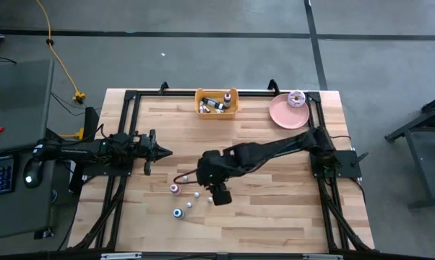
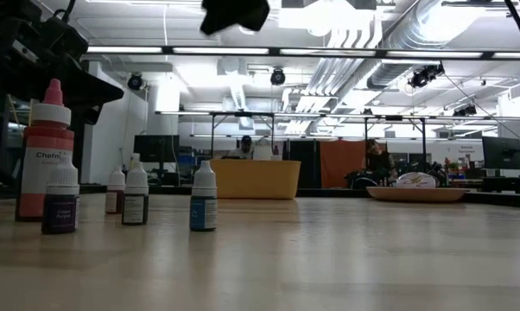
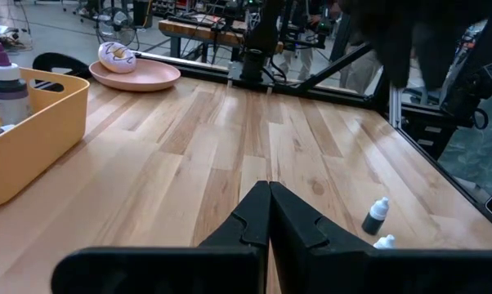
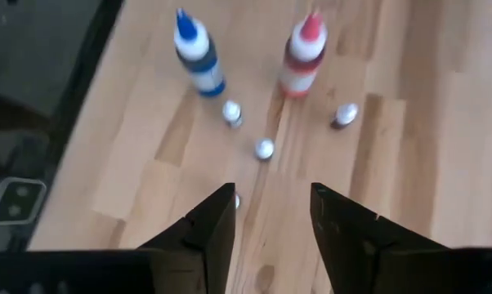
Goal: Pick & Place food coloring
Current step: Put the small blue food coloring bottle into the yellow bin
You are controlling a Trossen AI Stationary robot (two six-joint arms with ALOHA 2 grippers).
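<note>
Several tiny food coloring bottles [image 1: 190, 204] stand upright on their bases near the table's near-left part, with a taller pink-capped one [image 4: 301, 57] and a blue-capped one [image 4: 197, 53]. In the low view they show as a row [image 2: 136, 194]. My right gripper [image 4: 272, 196] hovers open above them, touching nothing; in the high view it is just right of the cluster [image 1: 219, 192]. One small white cap [image 4: 236, 200] shows beside one of its fingers. My left gripper [image 1: 160, 152] waits shut, left of centre, off the table [image 3: 269, 196].
A yellow bin [image 1: 217, 102] with a few bottles inside sits at the far edge's middle. A pink plate with a donut [image 1: 288, 112] lies at the far right. Black frame rails run along the table's left [image 1: 120, 180] and right [image 1: 326, 188] sides.
</note>
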